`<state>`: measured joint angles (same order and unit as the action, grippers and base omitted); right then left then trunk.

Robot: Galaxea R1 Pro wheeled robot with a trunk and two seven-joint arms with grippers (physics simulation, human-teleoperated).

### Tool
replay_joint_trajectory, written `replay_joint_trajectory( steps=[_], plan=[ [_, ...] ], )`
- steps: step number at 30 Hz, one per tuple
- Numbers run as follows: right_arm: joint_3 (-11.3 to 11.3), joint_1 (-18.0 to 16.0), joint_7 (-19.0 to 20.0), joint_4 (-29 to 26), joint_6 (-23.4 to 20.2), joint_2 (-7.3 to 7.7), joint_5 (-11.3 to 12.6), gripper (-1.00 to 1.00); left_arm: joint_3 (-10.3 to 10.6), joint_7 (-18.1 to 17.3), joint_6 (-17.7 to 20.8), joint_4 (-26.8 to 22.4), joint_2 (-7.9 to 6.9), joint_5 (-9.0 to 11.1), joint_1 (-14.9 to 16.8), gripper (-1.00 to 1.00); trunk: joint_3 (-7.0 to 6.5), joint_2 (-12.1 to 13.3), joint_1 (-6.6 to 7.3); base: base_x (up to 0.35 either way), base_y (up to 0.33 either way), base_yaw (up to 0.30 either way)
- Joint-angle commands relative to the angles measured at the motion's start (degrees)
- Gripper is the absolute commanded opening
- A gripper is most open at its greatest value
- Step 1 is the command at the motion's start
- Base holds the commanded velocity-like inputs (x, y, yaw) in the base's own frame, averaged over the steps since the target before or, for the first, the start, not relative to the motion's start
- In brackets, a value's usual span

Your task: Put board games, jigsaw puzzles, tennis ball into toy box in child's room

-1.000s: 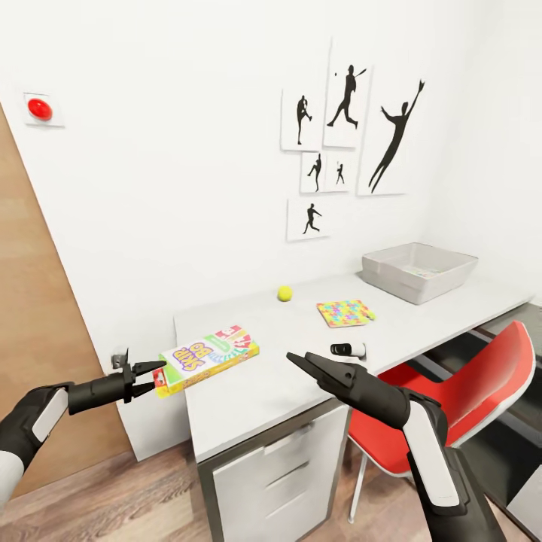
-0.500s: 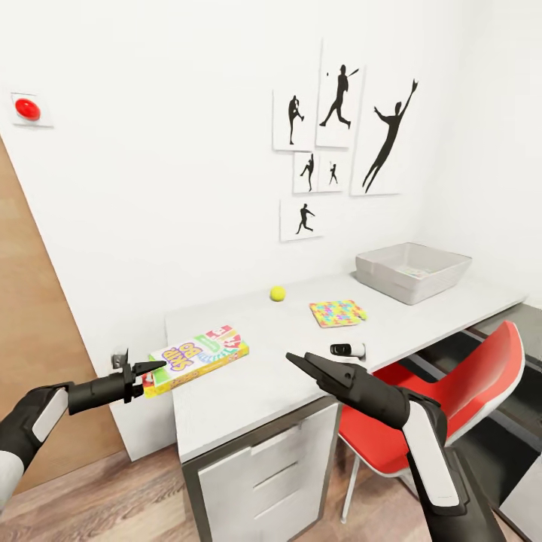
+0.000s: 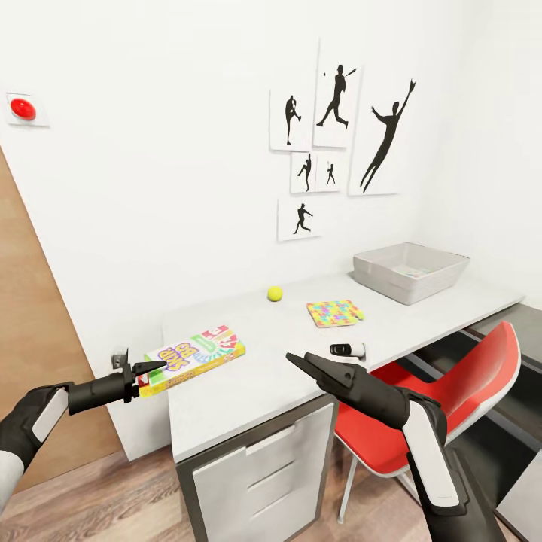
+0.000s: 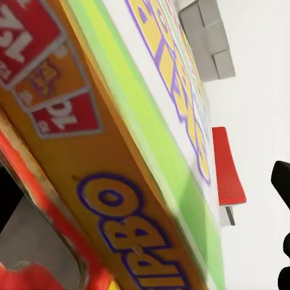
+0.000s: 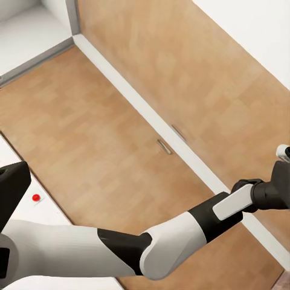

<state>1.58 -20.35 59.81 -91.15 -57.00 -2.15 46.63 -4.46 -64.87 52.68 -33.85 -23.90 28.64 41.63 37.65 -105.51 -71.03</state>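
Board game [image 3: 194, 356] (edge-on) in left gripper [image 3: 144, 374].

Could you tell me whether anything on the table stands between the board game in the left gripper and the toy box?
Nothing tall does. The board game in the left gripper faces only low things before the toy box: the tennis ball and a jigsaw puzzle.

Board game [image 4: 121, 151]: very close, green-edged lid, yellow side with purple lettering, red patches.
Toy box [image 4: 208, 39]: grey, beyond.
Chair [image 4: 228, 166]: red.
Table [image 4: 260, 90]: white.
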Motion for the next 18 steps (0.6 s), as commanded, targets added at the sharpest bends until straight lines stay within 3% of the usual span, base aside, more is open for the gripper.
replay_joint_trajectory(
  steps=[1, 6, 7, 18],
  plan=[
    [0.1, -0.1, 0.2, 0.0, -0.2, -0.05, -0.1, 1.0, 0.0, -0.1, 0.3, 0.0, -0.02, 0.1, 0.0, 1.0, 0.06, 0.0, 0.01, 0.0, -0.001, 0.0],
    [0.0, 0.0, 0.2, 0.0, -0.2, -0.05, -0.1, 1.0, -0.3, -0.1, 0.2, 0.0, -0.08, 0.2, 0.0, 1.0, 0.06, 0.0, 0.01, 0.0, 0.0, 0.0],
    [0.0, 0.0, 0.2, 0.0, -0.2, -0.05, -0.1, 1.0, -0.3, -0.1, 0.2, 0.0, -0.08, 0.2, 0.0, -1.0, 0.06, 0.0, 0.01, 0.0, 0.0, 0.0],
    [0.0, -0.1, 0.2, 0.0, -0.2, -0.05, -0.1, 1.0, -0.6, -0.3, 0.3, -0.1, -0.12, 0.6, 0.0, -1.0, 0.06, 0.0, 0.01, 0.0, 0.0, 0.0]
  ],
)
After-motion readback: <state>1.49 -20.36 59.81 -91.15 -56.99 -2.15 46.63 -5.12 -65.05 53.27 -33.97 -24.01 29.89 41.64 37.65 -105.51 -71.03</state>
